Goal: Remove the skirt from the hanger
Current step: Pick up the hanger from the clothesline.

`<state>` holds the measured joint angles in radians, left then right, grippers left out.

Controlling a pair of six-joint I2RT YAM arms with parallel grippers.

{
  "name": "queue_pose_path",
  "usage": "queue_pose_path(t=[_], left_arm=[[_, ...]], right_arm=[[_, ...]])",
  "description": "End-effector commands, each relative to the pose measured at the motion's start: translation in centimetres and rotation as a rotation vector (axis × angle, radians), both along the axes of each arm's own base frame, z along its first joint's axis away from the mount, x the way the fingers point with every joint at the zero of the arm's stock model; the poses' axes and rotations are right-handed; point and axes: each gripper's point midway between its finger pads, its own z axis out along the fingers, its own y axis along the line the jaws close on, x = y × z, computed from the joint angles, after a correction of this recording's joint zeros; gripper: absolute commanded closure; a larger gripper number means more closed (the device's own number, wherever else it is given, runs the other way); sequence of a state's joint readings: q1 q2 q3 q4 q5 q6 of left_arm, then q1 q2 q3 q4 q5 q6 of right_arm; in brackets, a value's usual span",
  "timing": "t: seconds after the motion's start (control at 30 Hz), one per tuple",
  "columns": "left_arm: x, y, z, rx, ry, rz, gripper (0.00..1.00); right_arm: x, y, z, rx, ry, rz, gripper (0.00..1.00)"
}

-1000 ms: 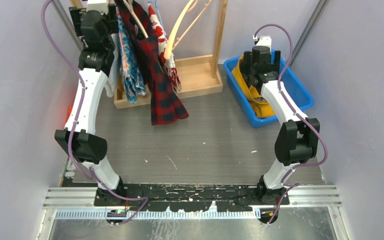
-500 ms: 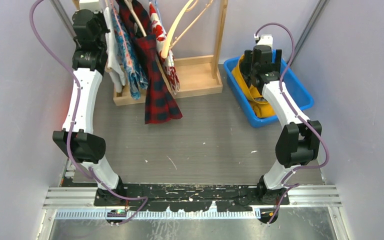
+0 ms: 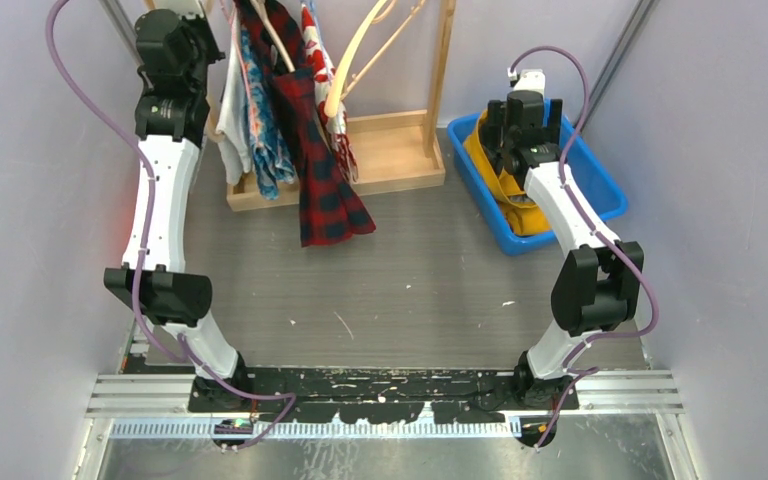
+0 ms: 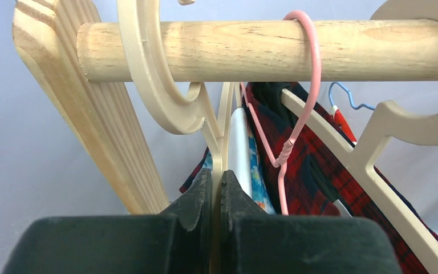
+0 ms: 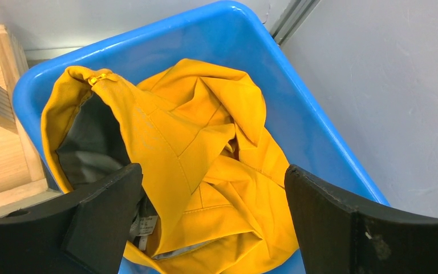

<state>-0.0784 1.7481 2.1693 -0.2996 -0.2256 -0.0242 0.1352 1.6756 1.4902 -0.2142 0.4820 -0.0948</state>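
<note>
The task is sitting at a late stage: the yellow skirt is lying in the blue bin, already off its hanger. The left gripper [image 4: 217, 188] is pinching the neck of the cream hanger [image 4: 148, 74], fingers nearly together w/ only the thin stem between them, just under the rod [image 4: 251, 48]. That hanger is probably the skirt's (the fabric right below the fingers is partly hidden, so this is a judgement). The hook is on the rod and the skirt is already free. The right gripper [image 5: 214, 182] is hovering wide open, holding nothing, over the blue bin [image 5: 313, 131] w/ the yellow skirt [image 5: 205, 131] in it. The skirt is lying crumpled in the bin.
</note>
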Motion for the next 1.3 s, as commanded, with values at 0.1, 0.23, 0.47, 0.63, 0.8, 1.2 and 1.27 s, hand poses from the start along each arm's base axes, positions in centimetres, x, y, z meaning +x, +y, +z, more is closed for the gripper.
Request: queue_pose_path(t=[0.1, 0.23, 0.47, 0.63, 0.8, 1.2, 1.27], left_arm=[[-4.0, -0.2, 7.5, 0.001, -0.198, -0.021, 1.00], [-5.0, -0.3, 6.2, -0.006, -0.158, -0.026, 1.00], [-8.9, -0.5, 1.8, -0.028, -0.057, -0.031, 1.00], [-11.5, -1.3, 1.2, -0.017, -0.012, -0.087, 1.00], [-15.1, -1.5, -0.8, -0.010, 0.060, -0.125, 1.00], [-23.4, -4.4, -4.2, 0.026, 0.203, -0.343, 1.00], [-24.7, -5.0, -4.8, 0.021, 0.216, -0.385, 1.00]], right_arm=[[0.0, 0.0, 2.8, 0.028, -0.083, 0.004, 0.01], [0.0, 0.2, 2.6, 0.023, -0.074, 0.012, 0.01], [0.0, 0.2, 2.4, 0.016, -0.067, 0.018, 0.02], [0.5, 1.1, 2.6, 0.054, -0.076, 0.052, 0.05], [0.8, 3.2, 1.9, 0.083, -0.042, 0.144, 0.08], [-1.6, 18.8, 3.8, 0.146, 0.027, 0.636, 0.09], [-3.0, 22.4, 4.3, 0.191, 0.046, 0.745, 0.08]])
